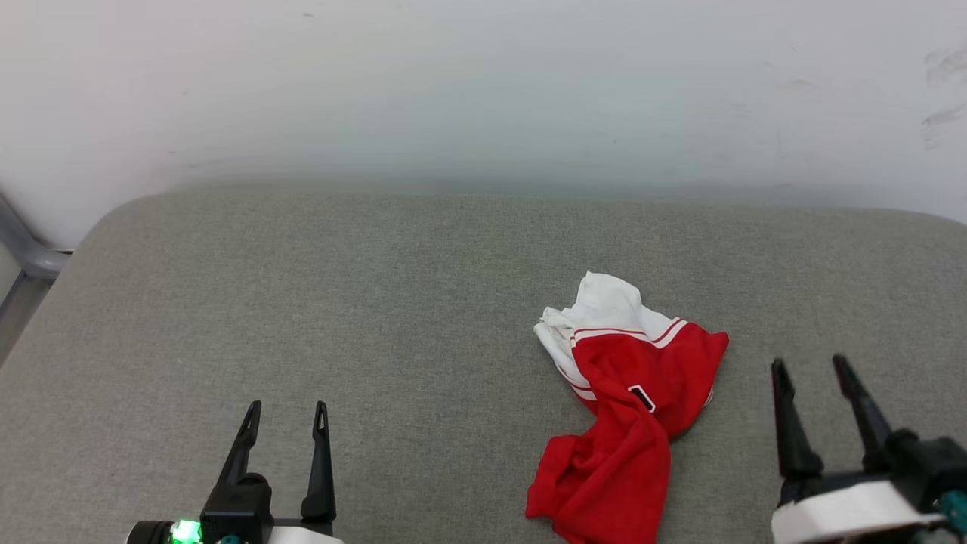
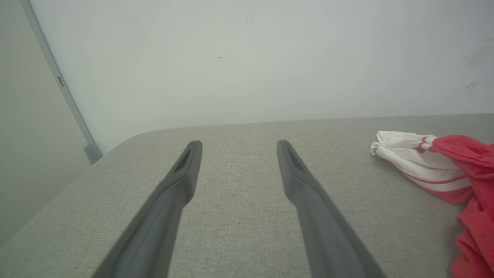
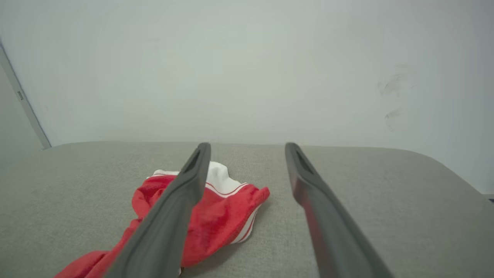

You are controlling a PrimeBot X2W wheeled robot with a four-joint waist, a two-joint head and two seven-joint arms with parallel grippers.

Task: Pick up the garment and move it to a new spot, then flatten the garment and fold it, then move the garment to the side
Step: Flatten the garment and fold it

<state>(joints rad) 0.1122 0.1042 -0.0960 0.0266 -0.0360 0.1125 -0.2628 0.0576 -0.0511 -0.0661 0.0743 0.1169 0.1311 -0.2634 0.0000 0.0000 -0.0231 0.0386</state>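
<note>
Both grippers raised at near edge, fingers pointing far: left gripper [image 1: 288, 408] spread, empty; right gripper [image 1: 810, 364] spread, empty, just right of crumpled garment [image 1: 631, 400].

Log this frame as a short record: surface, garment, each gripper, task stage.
surface: grey fabric pad against a white wall
garment: red and white, crumpled, right of centre on the pad
left gripper: open, empty, apart from the garment
right gripper: open, empty, beside the garment, not touching
stage: garment not yet picked up
</note>
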